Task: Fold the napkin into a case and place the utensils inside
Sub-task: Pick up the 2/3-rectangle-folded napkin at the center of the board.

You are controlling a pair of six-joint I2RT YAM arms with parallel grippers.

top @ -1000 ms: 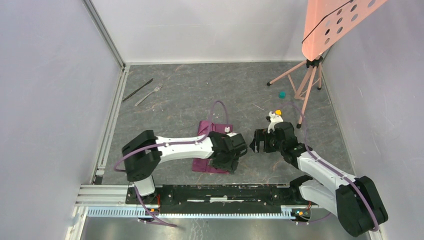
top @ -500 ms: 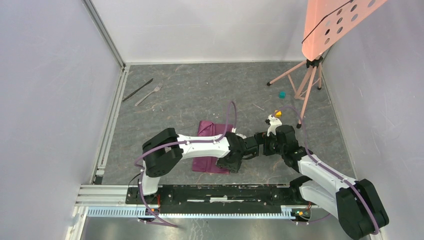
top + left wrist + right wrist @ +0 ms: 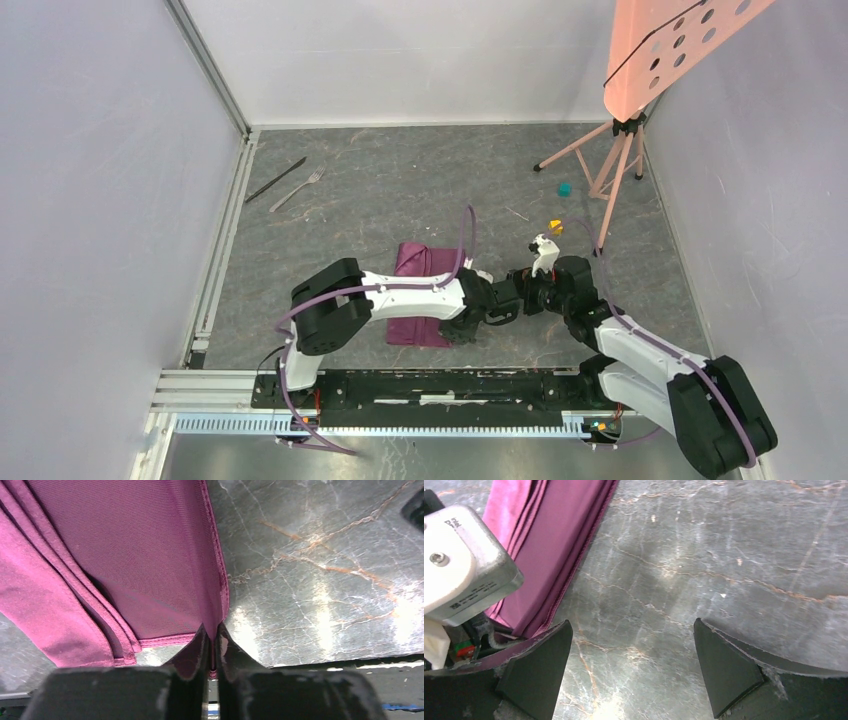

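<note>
— Where is the napkin (image 3: 418, 258) sitting?

— It is lying flat on the table (image 3: 400, 190), towards the front, folded into a narrow layered strip. The left arm is reaching across its middle.

— What is the left gripper (image 3: 212, 630) doing?

— It is pinching the napkin. In the left wrist view its fingers (image 3: 192, 652) are pressing together with the stitched hem of the top layer caught between them. The grip is at the right-hand corner nearest the arm bases. The lower layers are fanning out to the left of that corner and resting on the table.

— Is the right gripper (image 3: 631, 625) holding anything?

— No. Its jaws are standing wide apart with only bare table between them. It is sitting low, just beside the napkin's right edge and facing the left gripper. I cannot tell whether it is touching the table.

— Where are the fork and the knife?

— The fork (image 3: 300, 187) and the knife (image 3: 277, 179) are lying side by side at the far left of the table, close to the wall. They are well apart from the napkin and from both grippers.

— Anything else lying about?

— A teal cube (image 3: 565, 188) and a yellow cube (image 3: 555, 226) are sitting on the right side. The yellow one is nearer the right arm, and neither is touching the napkin.
</note>
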